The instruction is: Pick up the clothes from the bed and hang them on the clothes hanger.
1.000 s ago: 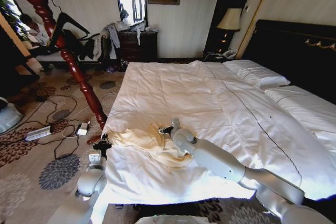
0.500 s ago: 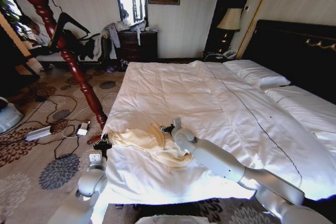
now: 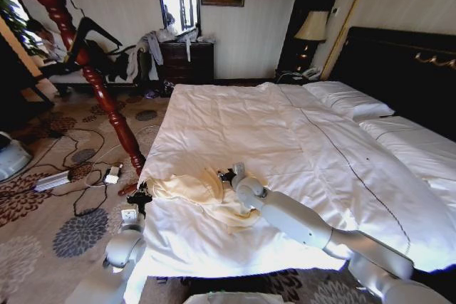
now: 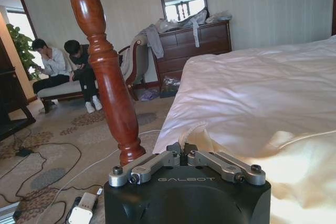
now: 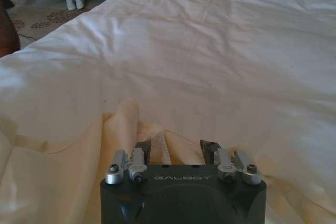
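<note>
The cream shirt (image 3: 192, 194) lies crumpled on the bed (image 3: 285, 126) near its front left corner. It also shows as pale folds of the shirt (image 5: 63, 182) and of the shirt (image 4: 299, 171) close to each wrist. My right gripper (image 3: 226, 174) is down at the shirt's far edge. In the right wrist view this gripper (image 5: 177, 148) is open, with a raised fold of the fabric between its fingers (image 5: 144, 148). At the bed's left edge my left gripper (image 3: 139, 196) sits by the shirt's sleeve end, and the gripper (image 4: 182, 150) is shut. A black triangular clothes hanger (image 3: 96, 28) hangs on the wooden stand.
The red-brown turned coat stand (image 3: 107, 97) rises from the carpet just left of the bed. Cables and a power strip (image 3: 53, 179) lie on the floor beside it. A dark dresser (image 3: 185, 62) with garments stands at the far wall. The dark headboard (image 3: 406, 69) borders the right.
My right gripper has shifted very slightly over the shirt's edge. The left arm and the shirt lie as before.
</note>
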You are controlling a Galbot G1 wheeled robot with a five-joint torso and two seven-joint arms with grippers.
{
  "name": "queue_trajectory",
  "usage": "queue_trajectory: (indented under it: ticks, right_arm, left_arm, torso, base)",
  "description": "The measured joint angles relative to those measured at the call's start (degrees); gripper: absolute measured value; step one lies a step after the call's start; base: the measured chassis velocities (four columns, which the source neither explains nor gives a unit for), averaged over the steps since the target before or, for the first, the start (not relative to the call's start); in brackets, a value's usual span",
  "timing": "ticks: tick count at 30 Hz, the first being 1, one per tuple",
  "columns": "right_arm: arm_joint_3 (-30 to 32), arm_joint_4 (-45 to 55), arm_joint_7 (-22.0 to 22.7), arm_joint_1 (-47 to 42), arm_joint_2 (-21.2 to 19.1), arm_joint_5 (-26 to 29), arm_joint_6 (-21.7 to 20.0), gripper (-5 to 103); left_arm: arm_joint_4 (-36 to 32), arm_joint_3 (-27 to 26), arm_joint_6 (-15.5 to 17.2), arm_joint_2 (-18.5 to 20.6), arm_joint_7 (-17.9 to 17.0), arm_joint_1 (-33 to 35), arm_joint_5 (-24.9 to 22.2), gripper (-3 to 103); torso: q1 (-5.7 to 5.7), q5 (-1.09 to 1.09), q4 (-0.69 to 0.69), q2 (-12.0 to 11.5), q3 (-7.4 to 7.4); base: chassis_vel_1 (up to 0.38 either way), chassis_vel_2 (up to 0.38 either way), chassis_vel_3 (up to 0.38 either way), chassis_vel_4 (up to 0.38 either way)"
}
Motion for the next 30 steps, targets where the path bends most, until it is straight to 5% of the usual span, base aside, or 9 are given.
queue_trajectory:
  ticks: [3, 5, 7, 11, 19, 22, 30]
  right_arm:
    - [-0.1, 0.1, 0.0, 0.0, 0.0, 0.0, 0.0, 50]
    - [-0.3, 0.2, -0.3, -0.1, 0.1, 0.0, 0.3, 35]
    - [-0.4, 0.2, -0.4, -0.1, 0.1, 0.0, 0.4, 35]
    - [-0.6, 0.2, -0.7, -0.2, 0.1, 0.0, 0.6, 16]
    - [-0.7, 0.4, -0.8, -0.2, 0.0, 0.0, 0.8, 15]
    - [-0.8, 1.6, -2.9, -0.8, -1.4, 0.2, 2.7, 1]
    - [0.2, 2.4, -4.1, -1.7, -2.5, 0.2, 3.3, 0]
  left_arm:
    - [0.0, 0.0, 0.0, 0.0, 0.0, -0.1, 0.0, 1]
    - [0.1, 0.2, 0.0, 0.0, -0.1, -0.2, 0.0, 1]
    - [0.1, 0.2, 0.0, 0.0, -0.1, -0.2, 0.0, 1]
    - [0.1, 0.2, 0.1, 0.1, -0.1, -0.2, 0.0, 1]
    - [0.1, 0.1, 0.1, 0.2, -0.2, -0.3, -0.1, 1]
    - [0.4, 0.3, 0.2, 0.2, -0.4, -0.7, -0.2, 1]
    - [0.6, 0.7, 0.3, 0.1, -0.4, -0.9, -0.2, 1]
  torso:
    - [0.0, 0.0, 0.0, 0.0, 0.0]
    - [0.0, 0.0, 0.0, 0.0, 0.0]
    - [0.0, 0.0, 0.0, 0.0, 0.0]
    - [0.0, 0.0, 0.0, 0.0, 0.0]
    - [0.0, 0.0, 0.0, 0.0, 0.0]
    - [0.0, 0.0, 0.0, 0.0, 0.0]
    - [0.0, 0.0, 0.0, 0.0, 0.0]
  base:
    - [0.0, 0.0, 0.0, 0.0]
    - [0.0, 0.0, 0.0, 0.0]
    - [0.0, 0.0, 0.0, 0.0]
    - [0.0, 0.0, 0.0, 0.0]
    - [0.0, 0.0, 0.0, 0.0]
    - [0.0, 0.0, 0.0, 0.0]
    - [0.0, 0.0, 0.0, 0.0]
